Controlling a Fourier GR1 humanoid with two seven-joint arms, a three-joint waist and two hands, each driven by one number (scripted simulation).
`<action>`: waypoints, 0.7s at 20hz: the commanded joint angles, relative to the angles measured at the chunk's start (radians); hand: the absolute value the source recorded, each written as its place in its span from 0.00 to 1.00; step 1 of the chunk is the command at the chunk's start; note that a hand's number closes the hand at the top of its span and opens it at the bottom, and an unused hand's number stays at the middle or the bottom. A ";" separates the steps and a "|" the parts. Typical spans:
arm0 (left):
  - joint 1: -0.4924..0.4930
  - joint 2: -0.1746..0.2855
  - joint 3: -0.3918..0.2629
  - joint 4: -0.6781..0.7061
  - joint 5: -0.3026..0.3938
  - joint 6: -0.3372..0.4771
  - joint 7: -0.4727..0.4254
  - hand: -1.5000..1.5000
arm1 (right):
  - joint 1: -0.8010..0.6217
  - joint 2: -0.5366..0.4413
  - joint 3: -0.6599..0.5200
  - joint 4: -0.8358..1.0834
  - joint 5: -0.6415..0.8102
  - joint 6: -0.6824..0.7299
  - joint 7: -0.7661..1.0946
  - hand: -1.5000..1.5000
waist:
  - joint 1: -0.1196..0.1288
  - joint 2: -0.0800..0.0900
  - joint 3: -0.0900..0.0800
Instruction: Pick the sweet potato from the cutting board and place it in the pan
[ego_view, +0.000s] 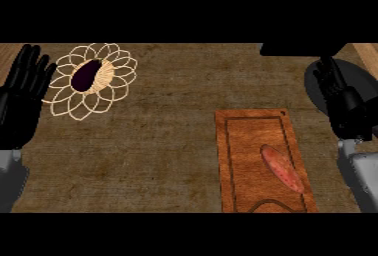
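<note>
The brown counter (170, 150) fills the frame. A wooden cutting board (247, 165) lies lower right of centre, with the sweet potato (281, 168) on its right half. The grey pan (314, 87) sits at the right edge, partly behind the right hand (345, 107), whose fingers are straight and hold nothing. The left hand (18, 95) rests open at the left edge. At upper left, a flower-shaped woven mat (111, 70) carries 1 dark eggplant (86, 76).

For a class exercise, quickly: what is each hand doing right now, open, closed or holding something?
Left hand: open, fingers up, resting at the left edge, empty.
Right hand: open, over the pan, empty.
</note>
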 joint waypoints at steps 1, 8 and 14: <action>0.033 -0.028 -0.023 0.006 -0.004 0.002 0.025 0.50 | 0.030 0.013 0.107 -0.055 0.024 0.129 -0.077 1.00 | -0.011 -0.012 0.002; 0.093 -0.150 -0.235 0.080 0.043 -0.089 0.124 0.50 | -0.282 -0.152 0.404 -0.256 0.335 0.404 -0.314 1.00 | 0.036 -0.008 -0.004; 0.165 -0.222 -0.298 0.045 0.014 -0.045 0.122 0.50 | -0.131 -0.175 0.387 -0.148 0.303 0.481 -0.822 0.00 | 0.001 -0.006 0.005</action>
